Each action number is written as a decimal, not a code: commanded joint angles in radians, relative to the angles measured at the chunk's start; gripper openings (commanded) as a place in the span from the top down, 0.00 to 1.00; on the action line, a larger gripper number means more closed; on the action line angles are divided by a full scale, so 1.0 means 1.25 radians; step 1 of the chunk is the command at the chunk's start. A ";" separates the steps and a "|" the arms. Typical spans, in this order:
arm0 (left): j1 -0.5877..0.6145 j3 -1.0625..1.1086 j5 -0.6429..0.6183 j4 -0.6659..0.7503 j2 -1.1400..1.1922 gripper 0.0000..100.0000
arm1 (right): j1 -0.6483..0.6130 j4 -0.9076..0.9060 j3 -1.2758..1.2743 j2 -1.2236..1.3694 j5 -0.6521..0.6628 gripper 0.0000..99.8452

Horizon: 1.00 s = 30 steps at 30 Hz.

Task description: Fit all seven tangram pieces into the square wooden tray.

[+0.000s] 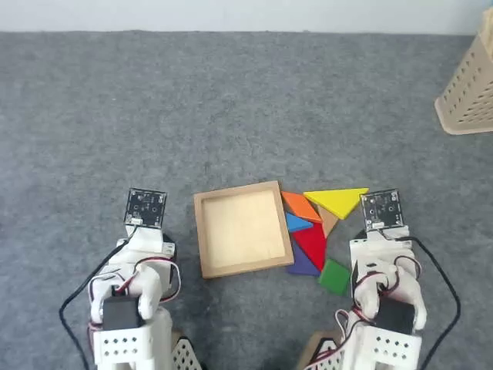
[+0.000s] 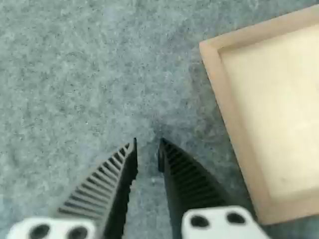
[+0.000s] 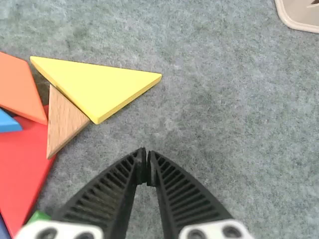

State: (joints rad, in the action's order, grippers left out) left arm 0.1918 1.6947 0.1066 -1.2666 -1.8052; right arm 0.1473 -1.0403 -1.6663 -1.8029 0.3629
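The square wooden tray (image 1: 235, 190) lies empty between the two arms. Its corner (image 2: 219, 84) is beside my left gripper (image 2: 147, 147), which hangs over bare carpet, shut with only a sliver between its fingers. The pieces lie in a cluster against the tray's right side: orange (image 1: 300, 206), yellow triangle (image 1: 337, 201), blue (image 1: 297, 223), wood-coloured triangle (image 1: 328, 220), red (image 1: 312, 243), purple (image 1: 302, 264) and green (image 1: 334, 276). My right gripper (image 3: 146, 154) is shut and holds nothing, just off the yellow triangle (image 3: 97, 87) and the wood-coloured triangle (image 3: 62, 119).
Grey carpet covers the whole table. A beige perforated container (image 1: 470, 85) stands at the far right, and its corner (image 3: 299, 12) lies beyond the right gripper. Both arms (image 1: 131, 277) sit drawn back at the near edge.
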 commanded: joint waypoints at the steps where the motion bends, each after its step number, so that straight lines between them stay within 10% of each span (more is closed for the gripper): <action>1: -0.001 -0.007 -0.006 0.000 -0.018 0.93 | 0.013 -0.019 -0.015 -0.007 0.011 0.99; 30: -0.001 -0.007 -0.006 0.000 -0.018 0.93 | 0.010 -0.101 0.123 -0.003 0.103 0.94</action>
State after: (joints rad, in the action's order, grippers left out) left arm 0.1918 1.6947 0.1066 -1.2666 -1.8052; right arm 0.1550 -1.1354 -1.6187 -1.8029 0.4703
